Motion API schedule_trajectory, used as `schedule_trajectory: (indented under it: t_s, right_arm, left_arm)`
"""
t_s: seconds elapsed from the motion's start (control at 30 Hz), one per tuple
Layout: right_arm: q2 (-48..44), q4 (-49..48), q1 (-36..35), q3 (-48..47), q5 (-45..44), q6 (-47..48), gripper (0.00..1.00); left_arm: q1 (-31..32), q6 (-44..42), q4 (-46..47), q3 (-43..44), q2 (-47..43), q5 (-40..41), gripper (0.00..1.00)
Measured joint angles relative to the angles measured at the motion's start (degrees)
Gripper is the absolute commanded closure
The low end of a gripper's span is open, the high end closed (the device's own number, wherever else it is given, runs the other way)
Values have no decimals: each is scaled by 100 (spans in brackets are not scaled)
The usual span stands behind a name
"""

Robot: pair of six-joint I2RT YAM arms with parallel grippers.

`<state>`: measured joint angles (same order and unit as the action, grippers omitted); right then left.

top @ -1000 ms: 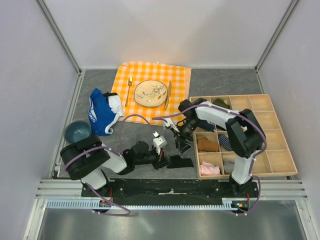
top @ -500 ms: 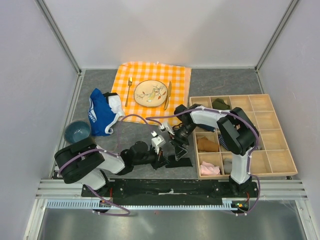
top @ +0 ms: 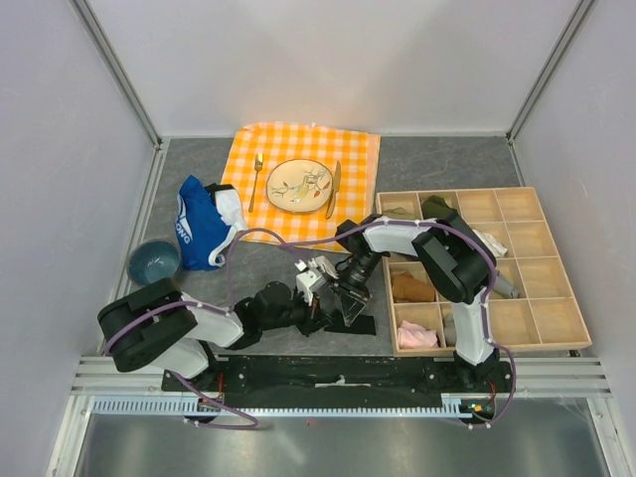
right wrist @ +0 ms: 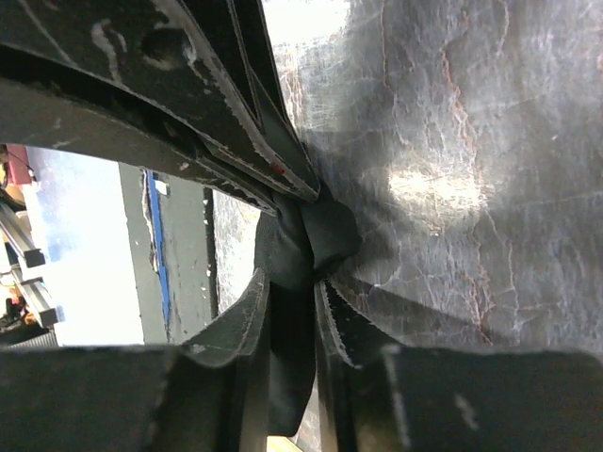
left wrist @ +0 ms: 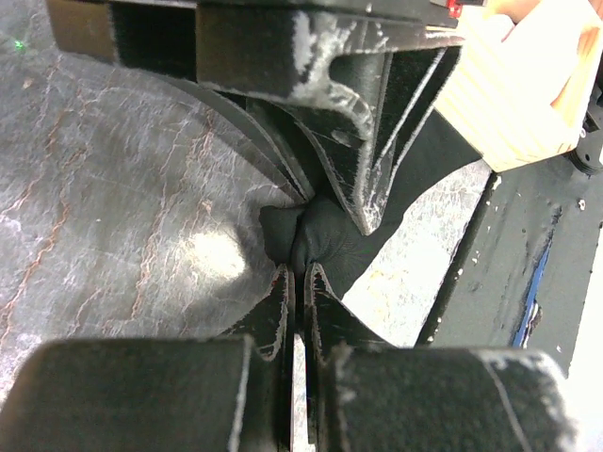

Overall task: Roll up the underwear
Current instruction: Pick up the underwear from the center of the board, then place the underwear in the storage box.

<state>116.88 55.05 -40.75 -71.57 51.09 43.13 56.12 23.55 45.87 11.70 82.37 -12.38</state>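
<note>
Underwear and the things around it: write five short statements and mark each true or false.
1. The underwear lies inside the wooden tray. False: it is on the table, left of the tray.
2. The left arm's fingers are shut on the underwear. True.
3. The right arm's fingers have black fabric between them. True.
4. The plate sits on the checked cloth. True.
5. The blue garment is on the plate. False: it lies beside the blue bowl.

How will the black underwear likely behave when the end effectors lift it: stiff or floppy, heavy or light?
Probably floppy: the underwear crumples into soft folds where the left end effector pinches it. Likely light: thin fabric fits inside the right end effector. Loose parts would probably sag.
</note>
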Motion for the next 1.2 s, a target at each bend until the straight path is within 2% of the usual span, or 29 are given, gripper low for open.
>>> schedule_trajectory:
  t_s: [0.07, 0.1, 0.13, 0.2, 0.23, 0.3, 0.33, 0.5, 0.53, 0.67, 0.83, 1.03, 1.2]
  right_arm:
    - [31, -9, 4, -13, 7, -13, 91]
    - [31, -7, 4, -20, -7, -17, 94]
    - [31, -7, 2, -26, -15, -17, 95]
    - [31, -7, 7, -37, -22, -28, 96]
    - [31, 4, 15, -48, -35, -31, 96]
    - [17, 9, 50, -52, -57, -20, 97]
    - [-13, 9, 79, -55, -85, -9, 97]
    - [-566, 122, 492, -155, -225, 118, 99]
    - [-750, 184, 634, -225, -236, 153, 99]
    - [-1342, 614, 1375, -828, -356, 387, 99]
    - [-1561, 1237, 2883, -1950, -809, 846, 99]
    - [-1156, 1451, 4824, -3180, -2015, 1364, 99]
    - [-201, 1287, 5595, -3936, -2669, 1727, 99]
  left_arm:
    - [0, 44, -11, -15, -2, 20, 93]
    - [0, 55, -11, -20, -9, 26, 85]
    - [0, 66, -15, -28, -35, 31, 73]
    - [0, 105, -94, -76, -219, 46, 64]
    - [0, 129, -170, -92, -350, 61, 51]
    - [0, 162, -501, -98, -802, 146, 41]
    - [0, 199, -750, -92, -1132, 181, 36]
    - [-17, 238, -2682, 518, -2946, 280, 21]
    - [-22, 210, -3141, 776, -3230, 308, 13]
    - [-85, -107, -4903, 2105, -4083, 605, 10]
    - [-133, -938, -6378, 3265, -4461, 1268, 10]
    - [-146, -1672, -7208, 3178, -4317, 1687, 14]
    - [-149, -1939, -7552, 3075, -4207, 1764, 14]
